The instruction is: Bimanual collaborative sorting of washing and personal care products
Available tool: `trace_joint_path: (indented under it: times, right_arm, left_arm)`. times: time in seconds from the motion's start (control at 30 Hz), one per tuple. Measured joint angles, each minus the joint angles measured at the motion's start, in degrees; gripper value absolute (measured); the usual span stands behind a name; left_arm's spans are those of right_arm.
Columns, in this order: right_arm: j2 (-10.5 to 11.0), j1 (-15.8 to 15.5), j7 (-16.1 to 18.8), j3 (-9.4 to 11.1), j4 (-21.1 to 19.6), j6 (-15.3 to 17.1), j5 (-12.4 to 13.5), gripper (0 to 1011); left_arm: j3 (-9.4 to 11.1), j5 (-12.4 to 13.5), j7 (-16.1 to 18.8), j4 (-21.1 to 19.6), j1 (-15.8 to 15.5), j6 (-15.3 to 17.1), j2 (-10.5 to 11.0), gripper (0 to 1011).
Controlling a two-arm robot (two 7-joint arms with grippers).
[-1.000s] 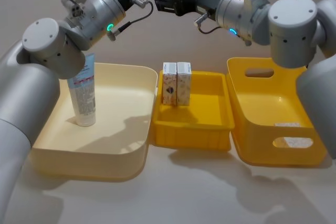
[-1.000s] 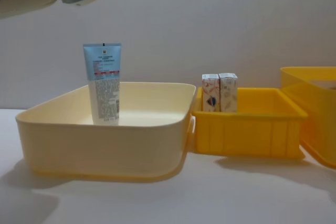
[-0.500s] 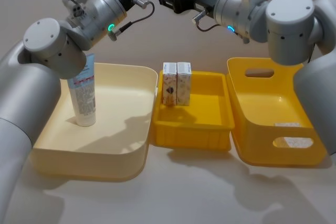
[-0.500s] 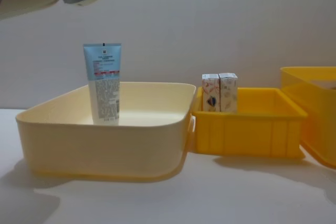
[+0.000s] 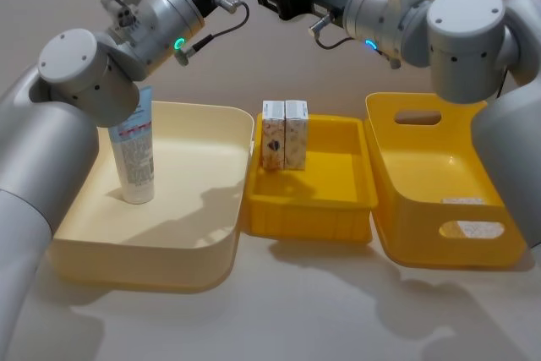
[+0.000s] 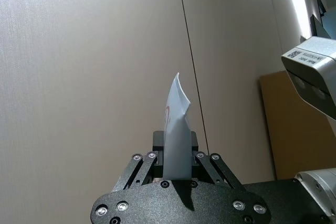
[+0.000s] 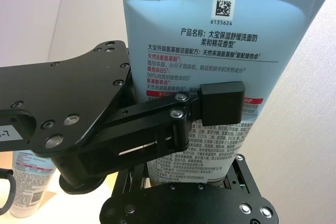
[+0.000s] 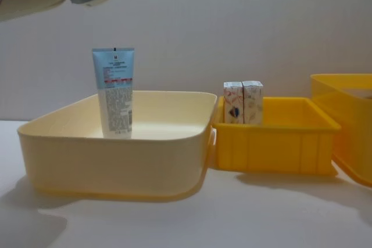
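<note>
**A:** Where is the tube now?

**B:** High in the upper centre of the head frame, where both raised forearms converge. The left gripper (image 6: 176,146) is clamped across the middle of the tube (image 7: 220,40).

**A:** And the right gripper?

**B:** The right gripper (image 7: 186,178) sits at the end away from the crimp, so the tube's long axis runs from it past the left one (a hand-over, I'd judge). Whether it has closed, I cannot tell.

**A:** Where to after that?

**B:** Probably the cream bin (image 5: 199,188), lower left, where a second tube (image 5: 133,158) stands upright. The cartons (image 5: 285,134) stand in the middle bin (image 5: 308,217).
</note>
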Motion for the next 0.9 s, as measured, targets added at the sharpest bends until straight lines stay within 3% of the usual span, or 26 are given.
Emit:
trace_joint_path:
  times: [0.9]
  right_arm:
    - [-0.1, 0.1, 0.0, 0.0, 0.2, 0.0, 0.0, 546]
  left_arm:
    - [0.0, 0.0, -0.1, 0.1, 0.0, 0.0, 0.0, 259]
